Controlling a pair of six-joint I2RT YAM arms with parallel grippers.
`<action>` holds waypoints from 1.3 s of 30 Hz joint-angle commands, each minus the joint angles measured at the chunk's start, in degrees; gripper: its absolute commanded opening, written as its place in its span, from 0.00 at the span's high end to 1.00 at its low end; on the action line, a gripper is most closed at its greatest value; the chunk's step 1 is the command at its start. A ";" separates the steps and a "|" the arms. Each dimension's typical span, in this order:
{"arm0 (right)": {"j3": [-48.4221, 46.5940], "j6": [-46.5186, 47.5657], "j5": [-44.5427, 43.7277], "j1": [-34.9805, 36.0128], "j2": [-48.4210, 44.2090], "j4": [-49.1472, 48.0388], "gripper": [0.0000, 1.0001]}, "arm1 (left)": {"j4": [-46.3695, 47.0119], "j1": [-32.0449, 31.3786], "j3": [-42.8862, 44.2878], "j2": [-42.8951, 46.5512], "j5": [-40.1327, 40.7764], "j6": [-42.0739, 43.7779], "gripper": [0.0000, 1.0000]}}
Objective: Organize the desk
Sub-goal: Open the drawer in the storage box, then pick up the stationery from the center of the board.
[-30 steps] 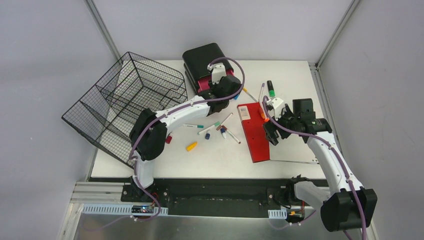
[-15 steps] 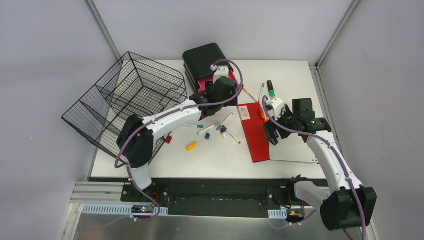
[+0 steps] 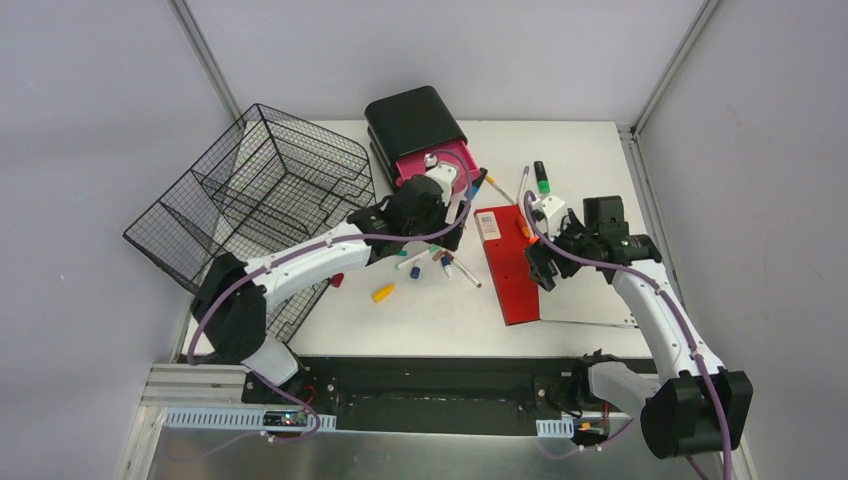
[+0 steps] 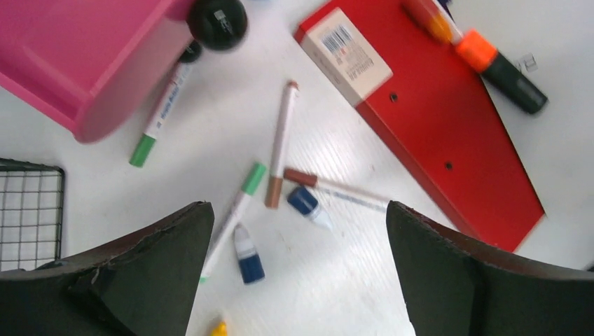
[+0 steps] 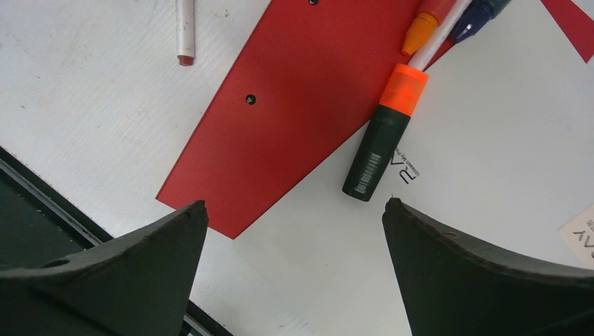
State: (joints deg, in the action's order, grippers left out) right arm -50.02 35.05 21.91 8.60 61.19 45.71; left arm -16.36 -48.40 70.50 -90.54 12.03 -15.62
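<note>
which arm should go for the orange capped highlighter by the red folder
Right. The right fingers, open, hang directly over the orange-capped highlighter at the red folder edge. The left fingers are over the loose pens by the pink tray, farther away.

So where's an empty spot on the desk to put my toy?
The desk is bare along its near edge, between the yellow cap and the red board, and in the far right corner behind the green-capped highlighter. Markers crowd the middle, beside the pink tray.

A barcode stands on the white label point(image 4: 344, 47) of the red notebook point(image 4: 448, 133); lettering on the green-capped pen point(image 4: 164, 105) is unreadable.
</note>
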 commanded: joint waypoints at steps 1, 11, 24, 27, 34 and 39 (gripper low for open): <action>0.42 -0.44 4.80 0.50 1.31 -1.23 0.00 | 4.28 -0.20 -5.94 7.76 -10.35 4.54 0.01; -2.30 -9.92 8.94 0.80 7.71 -3.16 0.00 | -1.88 3.36 -10.60 18.68 -20.09 1.90 0.01; -3.27 -10.38 -1.40 -0.84 5.23 -4.03 0.00 | -5.69 1.15 -15.87 14.68 7.88 -30.34 0.24; -2.87 -10.14 -0.49 -1.25 4.44 -4.06 0.00 | -11.28 -0.11 -12.79 10.70 13.99 -33.14 0.28; -2.77 -9.54 -1.32 -1.22 3.83 -3.78 0.00 | -18.25 -0.64 -6.61 -0.26 15.93 -36.36 0.47; -2.45 -9.13 -1.20 -1.22 3.40 -3.87 0.00 | -17.82 -1.20 -4.98 -4.80 15.86 -35.68 0.54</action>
State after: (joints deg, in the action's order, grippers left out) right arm -50.83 25.15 21.32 7.57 66.52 43.11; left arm -33.06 -48.82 62.59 -93.51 25.65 -50.28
